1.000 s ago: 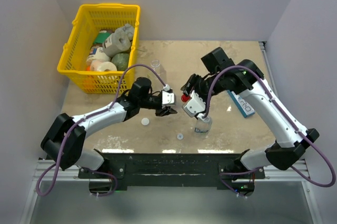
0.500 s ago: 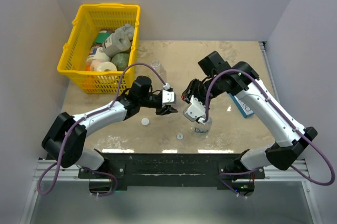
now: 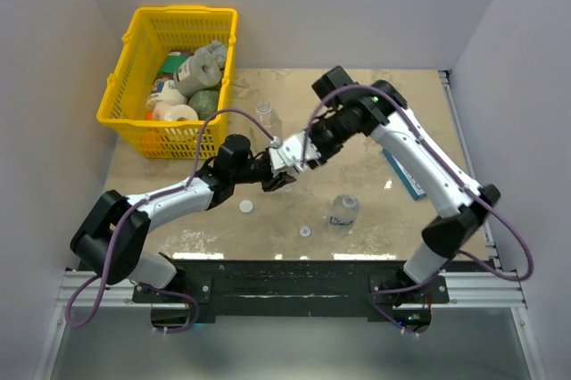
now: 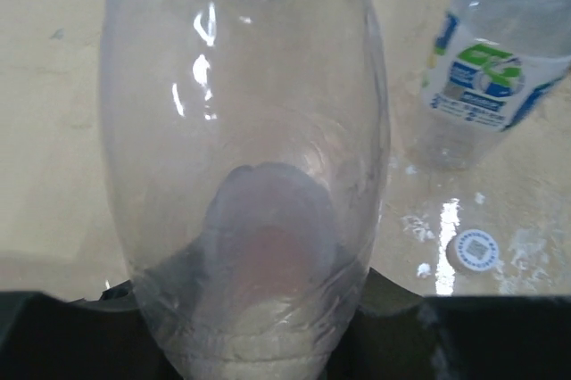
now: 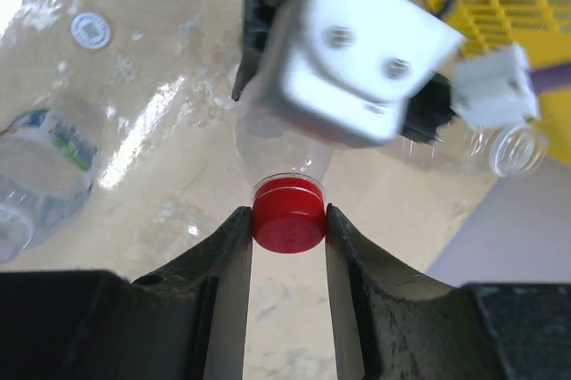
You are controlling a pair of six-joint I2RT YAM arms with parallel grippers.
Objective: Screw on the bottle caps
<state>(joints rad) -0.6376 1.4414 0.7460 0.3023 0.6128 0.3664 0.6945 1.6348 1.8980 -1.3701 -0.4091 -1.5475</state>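
— Bench (image 3: pixel 406 99) edges, free room?
— Walls (image 3: pixel 294 5) close three sides; yellow basket (image 3: pixel 183 12) upper left; upper right open.
— Cap versus jaws?
— Right jaws pinch red cap (image 5: pixel 287 217) at neck of clear bottle (image 4: pixel 245 130) clamped in left jaws, mid-frame.

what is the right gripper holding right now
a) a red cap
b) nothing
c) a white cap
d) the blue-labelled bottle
A: in the right wrist view the right gripper has the red cap pinched between its two fingers, right at the mouth of a clear bottle.
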